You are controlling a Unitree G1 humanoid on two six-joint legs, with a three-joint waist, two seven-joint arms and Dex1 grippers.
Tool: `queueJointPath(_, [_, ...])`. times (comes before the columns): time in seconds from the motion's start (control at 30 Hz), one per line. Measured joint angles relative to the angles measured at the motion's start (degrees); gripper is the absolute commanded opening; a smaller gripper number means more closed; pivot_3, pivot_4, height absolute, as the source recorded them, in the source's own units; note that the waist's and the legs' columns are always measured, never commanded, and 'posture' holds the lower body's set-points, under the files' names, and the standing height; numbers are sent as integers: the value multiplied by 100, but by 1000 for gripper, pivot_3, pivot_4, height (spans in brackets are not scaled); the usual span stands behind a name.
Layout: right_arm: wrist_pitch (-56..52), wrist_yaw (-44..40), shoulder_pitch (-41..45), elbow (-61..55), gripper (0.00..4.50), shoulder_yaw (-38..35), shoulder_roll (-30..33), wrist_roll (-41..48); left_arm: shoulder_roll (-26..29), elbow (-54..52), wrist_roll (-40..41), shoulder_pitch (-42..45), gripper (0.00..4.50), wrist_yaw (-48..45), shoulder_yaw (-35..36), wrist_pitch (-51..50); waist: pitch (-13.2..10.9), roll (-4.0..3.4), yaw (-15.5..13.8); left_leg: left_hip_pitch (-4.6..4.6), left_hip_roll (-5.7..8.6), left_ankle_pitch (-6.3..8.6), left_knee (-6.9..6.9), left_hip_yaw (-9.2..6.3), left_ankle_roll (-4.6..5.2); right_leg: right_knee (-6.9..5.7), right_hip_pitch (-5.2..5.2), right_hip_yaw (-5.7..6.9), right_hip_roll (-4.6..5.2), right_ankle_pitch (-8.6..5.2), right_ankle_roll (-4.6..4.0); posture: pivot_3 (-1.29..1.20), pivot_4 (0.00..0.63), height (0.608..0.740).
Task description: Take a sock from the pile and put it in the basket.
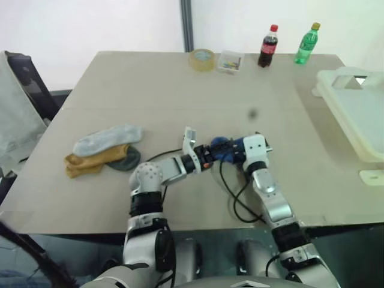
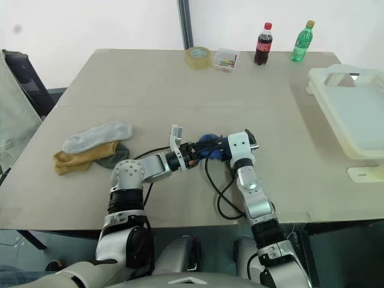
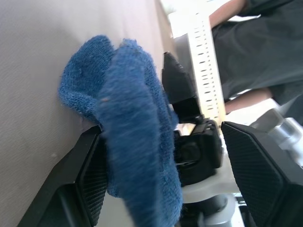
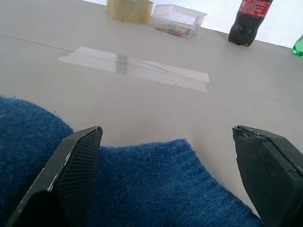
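One blue sock [image 1: 223, 150] sits between your two grippers well in from the tabletop's front edge, both jaws spread, the basket [image 1: 354, 114] at the right edge unfilled.

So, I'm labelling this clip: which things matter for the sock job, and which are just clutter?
Job:
- blue sock, between both grippers
- pile
- basket

Lying about:
- tape roll
- clear box
- cola bottle
- green bottle
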State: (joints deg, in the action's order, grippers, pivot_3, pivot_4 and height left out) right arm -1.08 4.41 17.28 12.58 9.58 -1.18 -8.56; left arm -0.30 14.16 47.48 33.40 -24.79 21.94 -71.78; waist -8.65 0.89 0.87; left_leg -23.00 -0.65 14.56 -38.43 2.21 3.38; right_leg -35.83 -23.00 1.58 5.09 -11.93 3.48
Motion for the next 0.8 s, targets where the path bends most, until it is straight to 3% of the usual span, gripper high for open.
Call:
queueJointPath(0.27, [-69, -81, -4, -110, 4500, -32, 139, -56, -232, -13, 450, 114, 3773, -266, 10, 227, -4, 5, -21, -30, 3, 0, -1, 0, 1, 4, -24, 1, 6, 0, -1, 0, 150, 740])
queueJointPath(0.43, [-146, -191, -6, -230, 4500, -29, 227, -79, -318, 1, 462, 155, 3773, -316, -121, 285, -3, 5, -16, -74, 6, -3, -2, 0, -2, 2, -67, 1, 1, 2, -1, 0, 150, 740])
queueJointPath(0.8, [-459, -443, -92, -639, 4500, 122, 579, -416, -565, 289, 440, 342, 3773, -244, -267, 650, -5, 6, -27, -79, 11, -2, -1, -2, 0, 7, -67, 5, -2, 0, 2, 0, 150, 740])
